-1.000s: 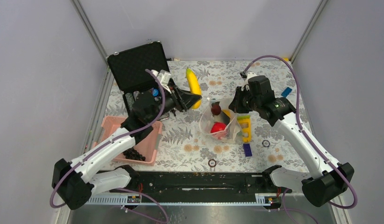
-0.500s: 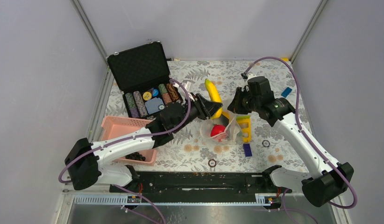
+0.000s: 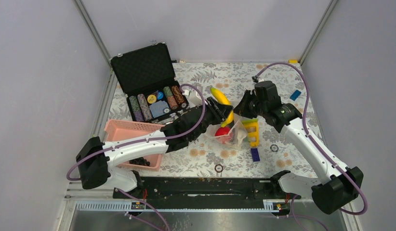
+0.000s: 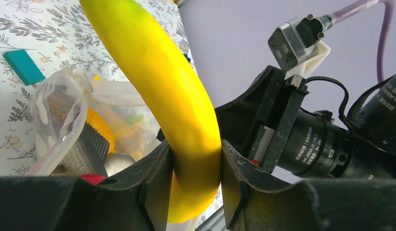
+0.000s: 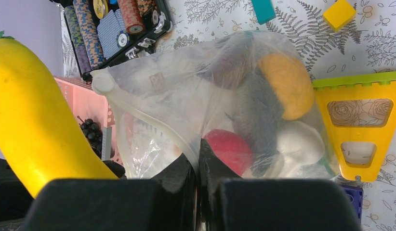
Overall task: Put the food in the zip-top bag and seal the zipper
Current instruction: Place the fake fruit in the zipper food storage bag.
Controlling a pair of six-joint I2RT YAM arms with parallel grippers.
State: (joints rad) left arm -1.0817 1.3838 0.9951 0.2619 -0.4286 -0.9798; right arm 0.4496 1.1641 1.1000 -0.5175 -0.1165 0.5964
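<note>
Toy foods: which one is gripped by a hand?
The yellow banana, clamped in the left hand. The red fruit and orange lie inside the bag; the dark grapes sit in the pink basket.

left gripper [image 4: 196,180] carried banana [image 3: 221,98] rightward, now at zip-top bag [image 5: 186,91] mouth

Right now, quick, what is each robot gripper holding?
Left gripper: closed on the yellow banana.
Right gripper: closed, pinching the edge of the zip-top bag.
</note>
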